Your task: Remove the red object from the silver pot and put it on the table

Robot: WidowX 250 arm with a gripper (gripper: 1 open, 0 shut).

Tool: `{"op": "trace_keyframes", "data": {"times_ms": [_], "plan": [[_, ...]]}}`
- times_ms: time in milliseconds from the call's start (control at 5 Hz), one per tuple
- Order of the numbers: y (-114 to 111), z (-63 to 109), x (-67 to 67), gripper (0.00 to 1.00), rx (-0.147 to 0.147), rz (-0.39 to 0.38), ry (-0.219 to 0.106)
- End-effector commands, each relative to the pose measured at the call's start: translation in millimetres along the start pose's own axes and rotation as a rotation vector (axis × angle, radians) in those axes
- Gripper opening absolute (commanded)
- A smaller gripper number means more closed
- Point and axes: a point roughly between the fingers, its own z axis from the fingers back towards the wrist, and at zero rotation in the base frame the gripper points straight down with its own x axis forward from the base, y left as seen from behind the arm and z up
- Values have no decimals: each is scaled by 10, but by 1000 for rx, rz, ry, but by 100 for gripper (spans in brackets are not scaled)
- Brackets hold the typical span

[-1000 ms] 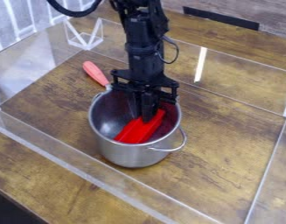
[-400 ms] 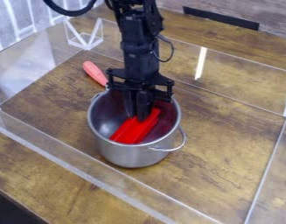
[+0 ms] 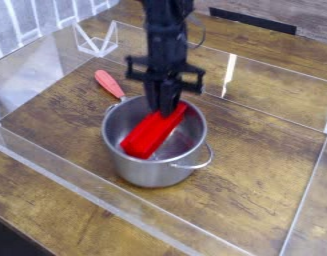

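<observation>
Left side: salmon-handled spoon (image 3: 110, 83) is lying on the table (image 3: 59, 130), just beside the silver pot (image 3: 159, 160) at its upper-left, not part of the job. Centre: gripper (image 3: 166, 104) is pointing straight down over the pot, jaws narrowed tight and pinching the upper end of the red object (image 3: 152, 133). The red bar is hanging tilted, high end in the jaws, low end angling down-left and looking level with or just inside the pot rim; can't tell if that end is touching the steel. Pot is sitting mid-table with one loop handle facing the camera. Right side: bare planks and the clear acrylic wall (image 3: 279, 95), so plenty of room to set it down there. Risks as I'm judging them: grip is on one end only, so the bar could pivot or slide out of the jaws; the trailing end could be catching the rim on a sideways move and tipping or dragging the pot; a placement too far over could be clipping the wall. No brands, labels or readable writing anywhere.
</observation>
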Motion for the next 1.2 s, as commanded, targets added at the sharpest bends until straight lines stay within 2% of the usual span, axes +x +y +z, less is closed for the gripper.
{"op": "trace_keyframes", "data": {"times_ms": [0,200,600,1000], "plan": [[-213,509,70,0,-8,-21,-109],[-258,386,73,100,-4,-22,-96],[-263,134,47,100,8,-15,-64],[-229,-161,19,100,13,-1,-45]]}}
